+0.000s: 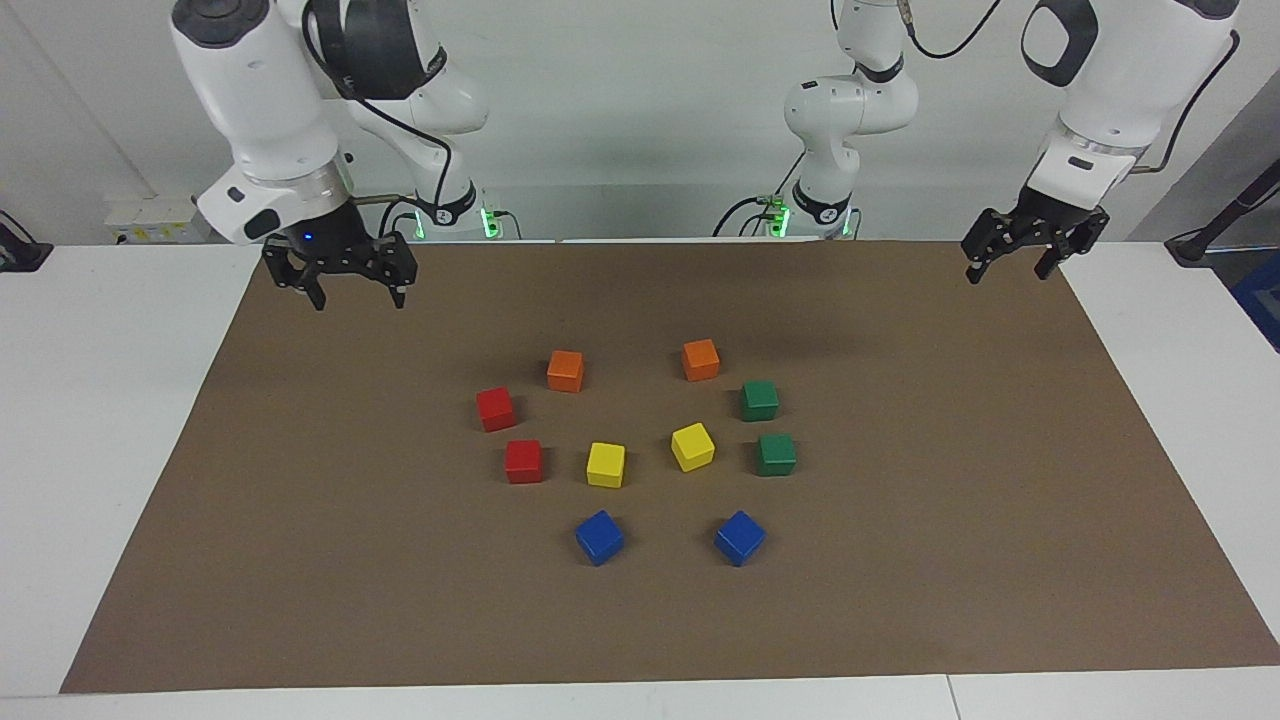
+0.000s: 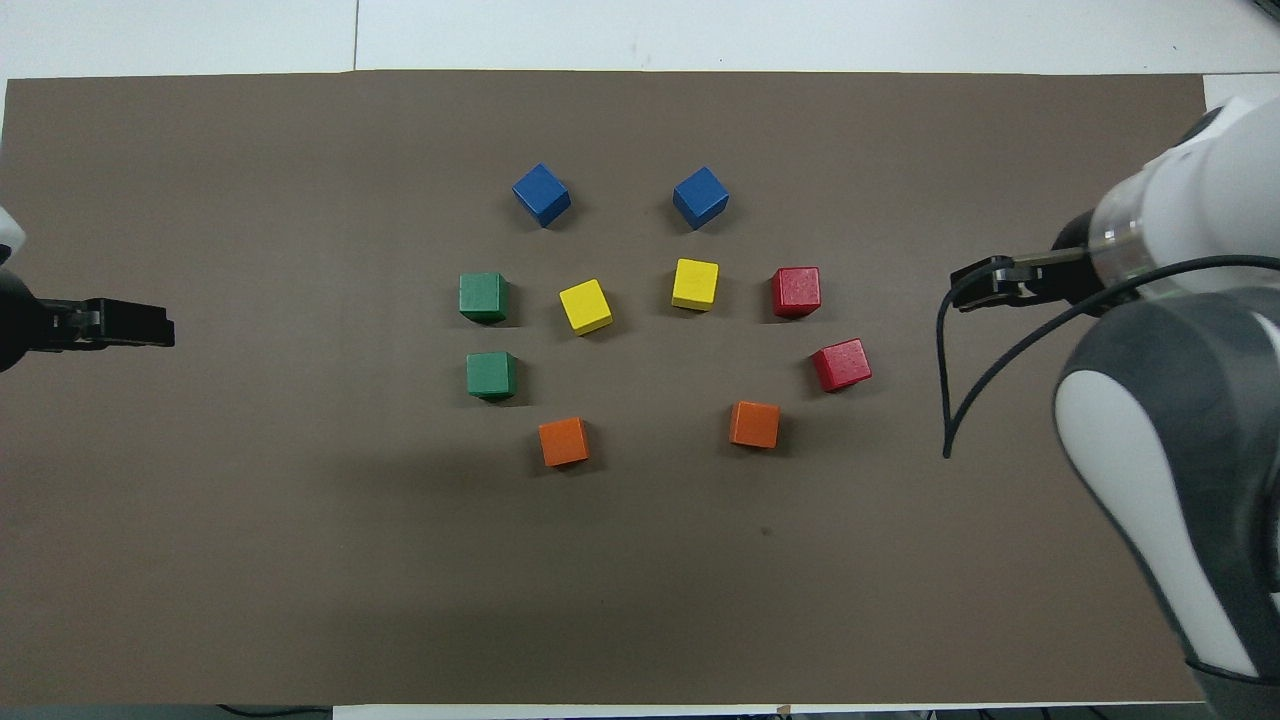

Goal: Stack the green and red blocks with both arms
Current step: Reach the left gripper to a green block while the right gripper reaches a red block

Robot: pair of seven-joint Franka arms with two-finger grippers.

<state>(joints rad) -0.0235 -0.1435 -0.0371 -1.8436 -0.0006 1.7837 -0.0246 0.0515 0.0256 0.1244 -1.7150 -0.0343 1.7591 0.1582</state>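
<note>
Two green blocks [image 1: 759, 400] [image 1: 776, 454] sit side by side on the brown mat toward the left arm's end; they also show in the overhead view [image 2: 491, 375] [image 2: 483, 297]. Two red blocks [image 1: 495, 408] [image 1: 523, 461] sit toward the right arm's end, also in the overhead view [image 2: 841, 364] [image 2: 796, 291]. All lie singly, none stacked. My left gripper [image 1: 1010, 270] [image 2: 140, 326] hangs open and empty over the mat's edge at its own end. My right gripper [image 1: 358, 292] [image 2: 975, 284] hangs open and empty over the mat at its end.
Two orange cubes [image 1: 565, 371] [image 1: 700, 360] lie nearest the robots. Two yellow cubes [image 1: 605, 465] [image 1: 692, 446] sit between the red and green pairs. Two blue cubes [image 1: 599, 537] [image 1: 739, 537] lie farthest. The brown mat [image 1: 950, 560] covers a white table.
</note>
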